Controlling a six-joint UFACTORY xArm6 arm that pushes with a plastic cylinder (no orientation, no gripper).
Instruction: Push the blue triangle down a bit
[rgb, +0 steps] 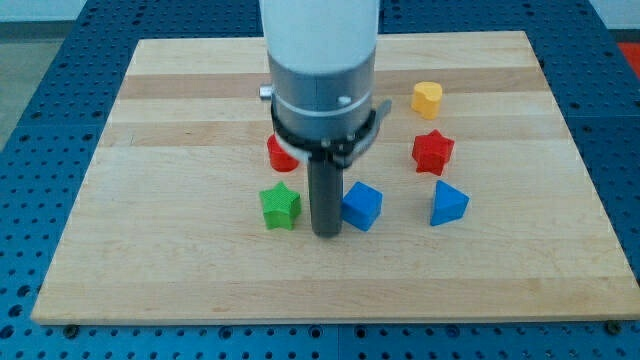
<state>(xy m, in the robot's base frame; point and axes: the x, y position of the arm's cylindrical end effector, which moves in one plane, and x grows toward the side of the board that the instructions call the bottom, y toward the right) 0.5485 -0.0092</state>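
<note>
The blue triangle (448, 204) lies on the wooden board (150, 250), right of centre. My tip (327, 233) rests on the board between the green star (281, 206) on its left and a blue cube (362, 206) on its right, touching or nearly touching the cube. The tip is well to the left of the blue triangle, with the blue cube between them. The arm's white and grey body (320, 70) hangs over the board's middle.
A red star (432, 152) sits just above the blue triangle. A yellow heart-like block (427, 99) lies above that. A red block (280, 155) is partly hidden behind the arm's body. The board lies on a blue perforated table (40, 60).
</note>
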